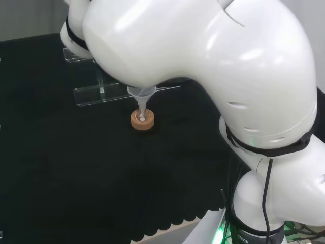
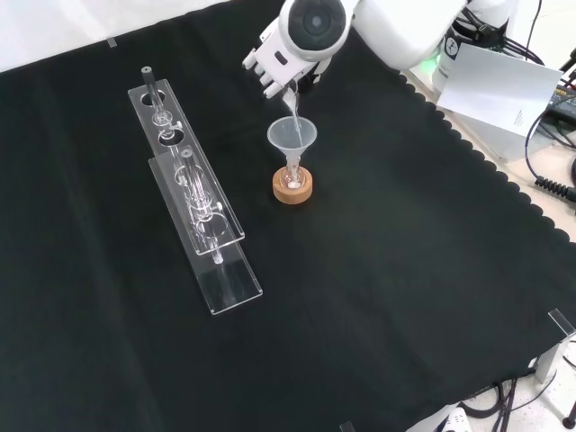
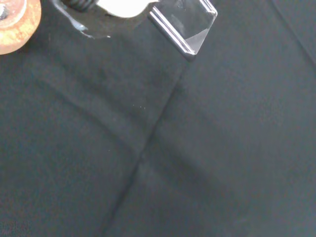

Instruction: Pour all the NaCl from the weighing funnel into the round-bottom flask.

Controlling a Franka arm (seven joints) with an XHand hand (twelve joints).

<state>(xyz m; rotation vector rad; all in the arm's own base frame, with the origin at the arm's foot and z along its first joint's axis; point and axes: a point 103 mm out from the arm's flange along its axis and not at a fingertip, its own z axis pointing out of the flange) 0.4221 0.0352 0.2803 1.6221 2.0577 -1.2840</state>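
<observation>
My hand (image 2: 274,67) grips weighing funnel (image 2: 292,106) | tip over funnel (image 2: 292,137) | keep tilt steady, spout centred above flask (image 2: 292,176)

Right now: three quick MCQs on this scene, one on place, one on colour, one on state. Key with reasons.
1. In the front view, where is the funnel?
A. in the flask's neck over the cork ring
B. flat on the cloth
C. in the rack

2. What colour is the cloth?
A. white
B. black
C. red

3. What is the hand doing?
A. resting flat on the cloth
B. holding a clear piece tilted down into the funnel
C. gripping the rack

Key: 1 A, the funnel stands upright above the ring. 2 B, the bench cover is black. 3 B, the piece slants from the fingers to the funnel's mouth.
</observation>
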